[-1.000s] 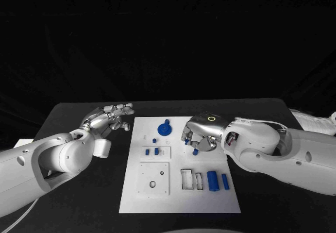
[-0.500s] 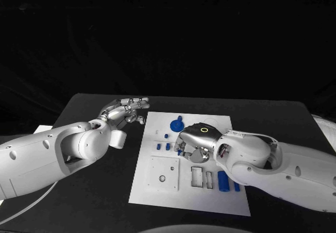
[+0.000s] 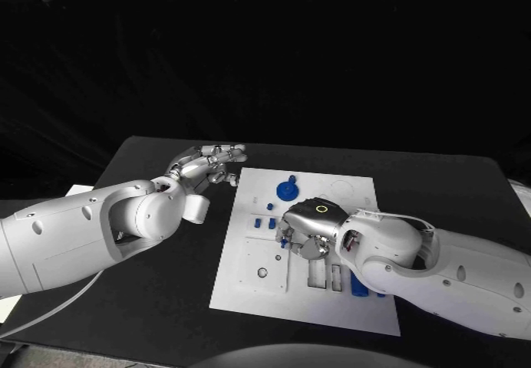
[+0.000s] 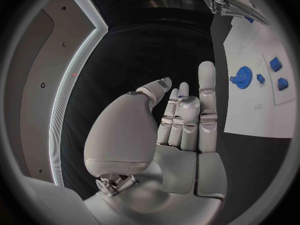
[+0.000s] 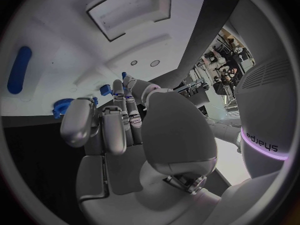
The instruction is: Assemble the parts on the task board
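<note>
Brought right hand (image 3: 308, 234) away from the spot beside the gear (image 3: 285, 188) and nearer, over the middle of the task board (image 3: 348, 192); camera swung as well.

Starting near: long blue cylinders (image 3: 356, 285) lying at the board's near right, partly under the right arm. Beside them rectangular slots (image 3: 321, 274) and a square plate (image 3: 262, 264) with holes.

Next, right hand, palm down, fingers curled toward the board, with a blue speck (image 3: 285, 244) at the fingertips. Cannot tell whether pinched or merely lying beneath.

Just beyond, short blue pegs (image 3: 271, 224) on the board, then the gear.

Farthest, left hand (image 3: 210, 165) hovering over the black table (image 3: 166, 322) just off the board's far left corner, fingers straight and slightly apart, gripping nothing.

Likely risks: curled fingers sit close to the pegs, so a sideways sweep could knock them over. With a weak pinch, could drop the blue bit short of its seat.
</note>
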`<state>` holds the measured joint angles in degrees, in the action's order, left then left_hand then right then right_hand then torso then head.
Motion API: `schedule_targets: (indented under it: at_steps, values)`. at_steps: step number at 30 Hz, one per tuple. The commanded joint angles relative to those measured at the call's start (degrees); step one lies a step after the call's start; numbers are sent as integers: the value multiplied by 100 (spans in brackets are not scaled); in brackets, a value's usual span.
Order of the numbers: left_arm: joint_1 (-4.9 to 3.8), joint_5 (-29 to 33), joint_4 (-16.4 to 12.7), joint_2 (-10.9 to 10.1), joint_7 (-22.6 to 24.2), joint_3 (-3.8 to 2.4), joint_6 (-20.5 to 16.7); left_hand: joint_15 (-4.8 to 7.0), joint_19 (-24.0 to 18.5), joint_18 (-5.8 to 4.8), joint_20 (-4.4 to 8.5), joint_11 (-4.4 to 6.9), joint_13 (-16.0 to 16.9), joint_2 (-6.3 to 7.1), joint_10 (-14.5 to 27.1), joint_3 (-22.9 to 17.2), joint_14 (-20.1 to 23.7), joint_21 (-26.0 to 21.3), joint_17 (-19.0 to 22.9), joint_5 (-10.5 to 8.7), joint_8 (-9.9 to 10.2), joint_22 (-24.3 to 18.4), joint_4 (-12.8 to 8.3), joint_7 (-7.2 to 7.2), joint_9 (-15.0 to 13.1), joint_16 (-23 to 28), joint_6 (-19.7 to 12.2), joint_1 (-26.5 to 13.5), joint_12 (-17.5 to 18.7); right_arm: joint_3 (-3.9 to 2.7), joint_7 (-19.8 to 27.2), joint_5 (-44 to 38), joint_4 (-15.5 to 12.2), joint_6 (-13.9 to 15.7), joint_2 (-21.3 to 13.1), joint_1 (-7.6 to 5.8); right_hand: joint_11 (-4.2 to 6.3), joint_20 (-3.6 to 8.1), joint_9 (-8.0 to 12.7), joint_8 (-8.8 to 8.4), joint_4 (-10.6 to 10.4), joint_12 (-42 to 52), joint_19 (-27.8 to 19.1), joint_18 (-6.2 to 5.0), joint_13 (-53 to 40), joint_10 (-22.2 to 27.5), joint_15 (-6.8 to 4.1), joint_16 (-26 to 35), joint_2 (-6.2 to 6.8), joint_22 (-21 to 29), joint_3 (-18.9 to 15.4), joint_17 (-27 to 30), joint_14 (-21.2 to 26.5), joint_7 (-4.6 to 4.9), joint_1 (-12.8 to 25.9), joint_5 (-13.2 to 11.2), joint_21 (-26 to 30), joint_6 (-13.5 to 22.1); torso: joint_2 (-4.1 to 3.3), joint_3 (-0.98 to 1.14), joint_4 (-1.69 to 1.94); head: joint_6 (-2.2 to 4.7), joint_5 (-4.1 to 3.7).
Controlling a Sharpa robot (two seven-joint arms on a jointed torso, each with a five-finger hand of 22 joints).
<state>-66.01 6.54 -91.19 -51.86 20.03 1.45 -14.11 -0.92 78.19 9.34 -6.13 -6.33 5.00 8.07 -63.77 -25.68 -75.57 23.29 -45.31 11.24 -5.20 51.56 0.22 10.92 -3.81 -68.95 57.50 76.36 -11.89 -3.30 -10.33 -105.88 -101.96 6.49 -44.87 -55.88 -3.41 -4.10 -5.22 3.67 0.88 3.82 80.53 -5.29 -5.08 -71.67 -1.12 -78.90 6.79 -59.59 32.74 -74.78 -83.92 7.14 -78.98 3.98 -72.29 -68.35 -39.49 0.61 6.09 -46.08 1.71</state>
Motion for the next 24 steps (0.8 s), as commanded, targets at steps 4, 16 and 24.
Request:
schedule_targets:
  at_steps: [4, 16, 24]
  values:
    - [-2, 22, -4, 21, 61, -3, 123, -5, -40, 89, -2, 5, 9, -5, 27, 32, 42, -25, 8, 24, 12, -4, -15, -6, -1, 16, -31, 8, -36, 17, 121, -81, 28, -155, 46, 55, -14, -8, -12, 27, -8, -20, 40, -42, 11, -3, -20, -31, -12, 14, 11, -1, -345, 22, 64, -16, -20, 1, -2, 4, -4, -64, 48]
    - [-2, 22, 0, 26, 54, -3, 131, -9, -42, 88, -5, 2, 11, -1, 38, 48, 46, -28, 15, 29, 9, -9, -8, -4, -2, 16, -35, -8, -52, 43, 162, -65, 56, -209, 111, 134, -14, -10, -13, 28, -10, -19, 37, -44, 14, -1, -18, -32, -15, 20, 5, -1, -345, 21, 76, -41, -17, 0, -4, 3, 3, -121, 86]
    - [-2, 22, -3, 23, 38, -3, 135, -10, -42, 88, -6, 2, 12, -2, 41, 51, 49, -29, 22, 30, 8, -11, -7, -4, -3, 18, -36, -11, -56, 53, 183, -64, 82, -222, 156, 171, -14, -10, -14, 28, -9, -19, 33, -46, 14, -1, -18, -23, -16, 32, 5, 11, -342, 20, 77, -43, -10, 1, -3, 0, 5, -139, 116]
